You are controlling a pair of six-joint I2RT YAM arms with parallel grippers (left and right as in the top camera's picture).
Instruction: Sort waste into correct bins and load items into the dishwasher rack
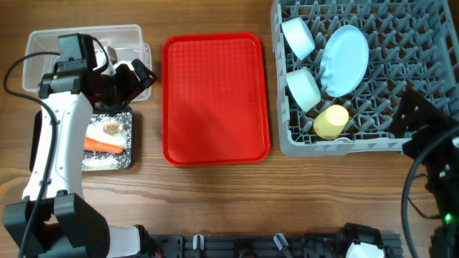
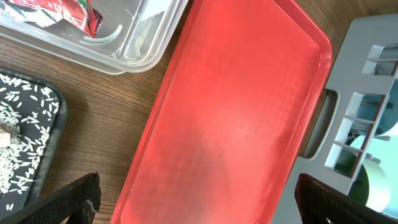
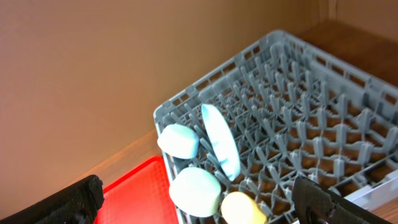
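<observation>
1. The carrot piece (image 1: 104,146) is seen lying flat in the black tray (image 1: 130,140). Its long axis runs left to right, dipping slightly at the right end.
2. Rice grains (image 2: 25,124) are scattered around it, and a brown scrap (image 1: 112,129) is seen just beyond it.
3. The clear tub (image 1: 43,43) is set beyond the black tray, its long side parallel to the table edge; red-and-white wrapper bits (image 2: 62,12) are held in it.
4. The left gripper (image 2: 205,211) is held above the gap between tub and tray, jaws spread wide, with nothing grasped.
5. The red serving tray (image 1: 215,100) is laid lengthwise between the bins and the dishwasher rack (image 1: 401,43), its surface bare.
6. In the rack's left part the plate (image 1: 344,61) is stood on edge, leaning; the far bowl (image 1: 297,37), near bowl (image 1: 303,88) and yellow cup (image 1: 330,122) are tipped beside it.
7. The rack's right half is left open.
8. The right gripper (image 3: 199,211) is held near the rack's front right corner, jaws wide apart and holding nothing.
</observation>
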